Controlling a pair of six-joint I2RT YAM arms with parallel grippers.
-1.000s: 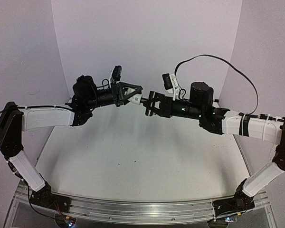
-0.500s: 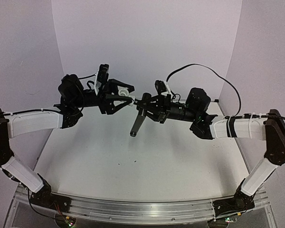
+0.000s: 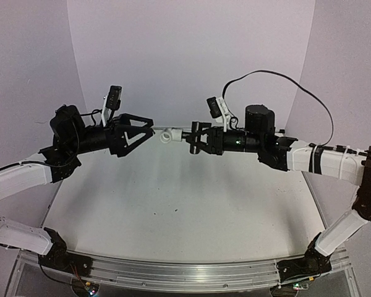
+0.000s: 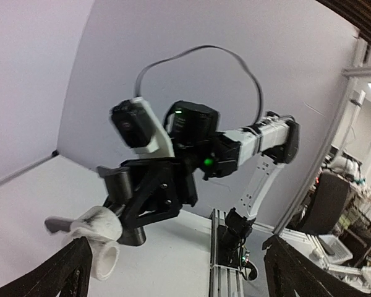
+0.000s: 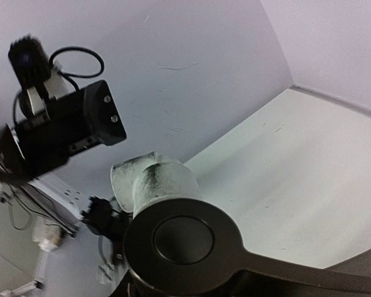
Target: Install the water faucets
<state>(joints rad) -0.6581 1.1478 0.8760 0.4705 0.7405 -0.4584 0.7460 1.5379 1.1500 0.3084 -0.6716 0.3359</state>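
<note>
the white fitting (image 3: 168, 135) hangs in the air over the far part of the table (image 3: 173, 210), between the two grippers. it is a stubby, blocky elbow with an open round mouth and grey smudges, joined to the black spout (image 5: 182, 240). the right gripper (image 3: 193, 137) is clenched on the black spout. the left gripper (image 3: 149, 130) stands released just left of the fitting, not touching it.

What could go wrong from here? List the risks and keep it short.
1. The white fitting sticks out in mid-air above the table, carried by the right tool alone. If that grip slips, it would likely fall.
2. The left tool stands open, apart from the fitting but level with it. A forward move could knock the fitting askew.
</note>
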